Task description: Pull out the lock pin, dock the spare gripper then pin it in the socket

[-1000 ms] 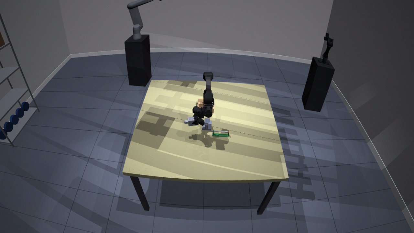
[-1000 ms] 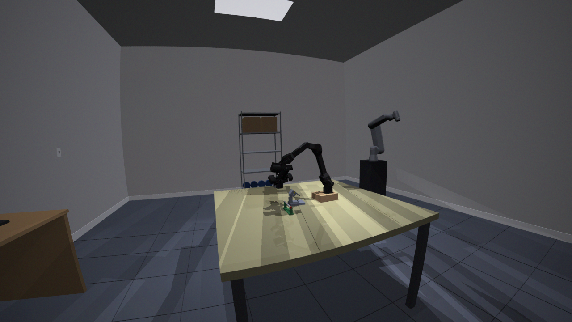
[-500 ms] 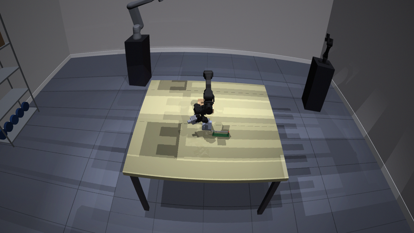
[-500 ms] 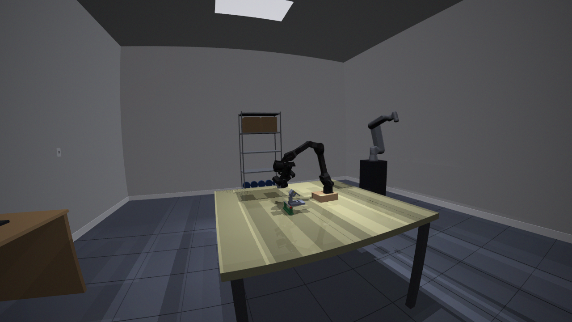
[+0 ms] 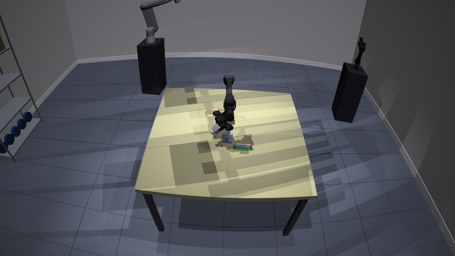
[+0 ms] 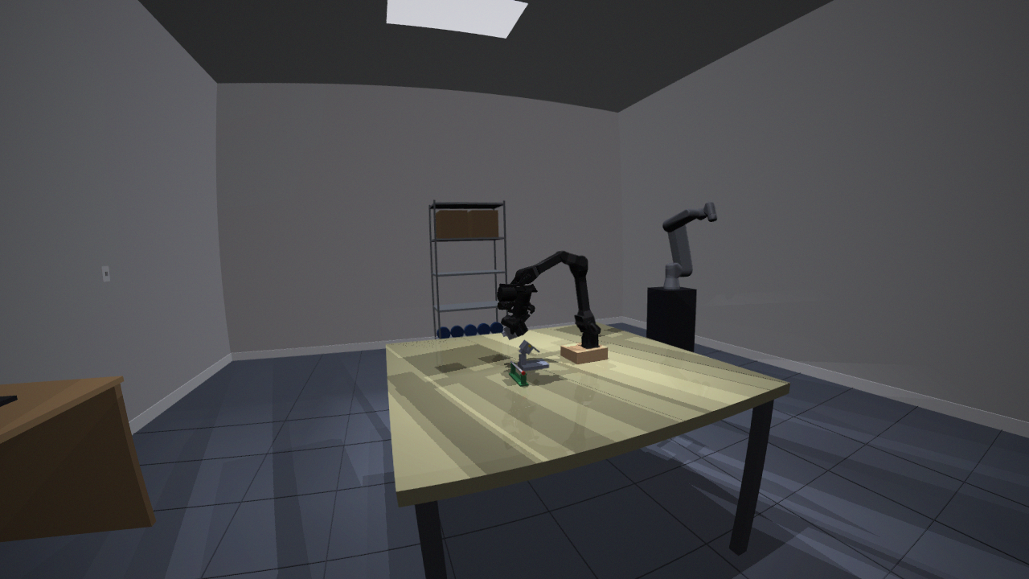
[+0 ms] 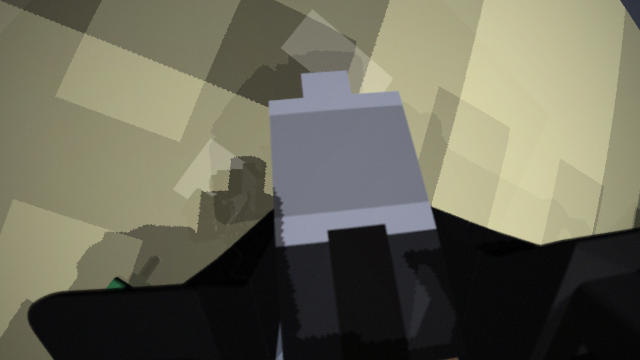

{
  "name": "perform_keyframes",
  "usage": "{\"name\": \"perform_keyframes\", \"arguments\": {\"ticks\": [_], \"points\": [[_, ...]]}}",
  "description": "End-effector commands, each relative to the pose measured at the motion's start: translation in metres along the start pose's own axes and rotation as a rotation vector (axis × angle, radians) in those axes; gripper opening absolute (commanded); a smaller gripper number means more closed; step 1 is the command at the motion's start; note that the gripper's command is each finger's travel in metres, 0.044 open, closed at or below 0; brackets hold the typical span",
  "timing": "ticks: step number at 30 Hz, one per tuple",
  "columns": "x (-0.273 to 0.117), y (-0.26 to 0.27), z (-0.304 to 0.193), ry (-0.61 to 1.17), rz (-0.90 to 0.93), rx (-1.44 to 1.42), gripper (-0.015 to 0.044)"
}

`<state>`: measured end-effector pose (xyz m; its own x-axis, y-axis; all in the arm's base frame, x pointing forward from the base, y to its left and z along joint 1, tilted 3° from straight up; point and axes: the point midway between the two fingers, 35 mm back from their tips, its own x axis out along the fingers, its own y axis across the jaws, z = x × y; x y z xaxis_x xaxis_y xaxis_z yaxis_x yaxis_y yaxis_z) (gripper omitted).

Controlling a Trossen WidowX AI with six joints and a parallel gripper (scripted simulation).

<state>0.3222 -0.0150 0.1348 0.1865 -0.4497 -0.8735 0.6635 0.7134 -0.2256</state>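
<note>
My gripper (image 5: 221, 125) (image 6: 514, 326) (image 7: 339, 212) is shut on the spare gripper, a grey block (image 5: 215, 128) (image 6: 508, 333) (image 7: 350, 160) with a narrow spigot at its far end. It is held above the table, left of the mount in the top view, spigot pointing away from my fingers. The grey mount (image 5: 227, 138) (image 6: 534, 365) stands on the table with a tilted socket (image 6: 528, 346) on top. The thin lock pin (image 5: 243, 144), with a red end, lies across the green rack (image 5: 242, 148) (image 6: 518, 377) (image 7: 115, 283) beside the mount. The inside of the socket is hidden.
The arm's wooden base block (image 5: 233, 121) (image 6: 584, 353) is behind the mount on the table (image 5: 191, 178) (image 6: 460, 468). The green rack stands close to the mount's right side in the top view. Other arms on pedestals and a shelf stand away from the table.
</note>
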Motion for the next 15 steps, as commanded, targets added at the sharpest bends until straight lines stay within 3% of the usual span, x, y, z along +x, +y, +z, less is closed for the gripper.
{"name": "perform_keyframes", "arguments": {"ticks": [1, 15], "points": [[-0.008, -0.003, -0.005, 0.021, 0.025, -0.063, 0.0], [-0.028, -0.015, -0.036, 0.142, 0.115, -0.317, 0.0]]}}
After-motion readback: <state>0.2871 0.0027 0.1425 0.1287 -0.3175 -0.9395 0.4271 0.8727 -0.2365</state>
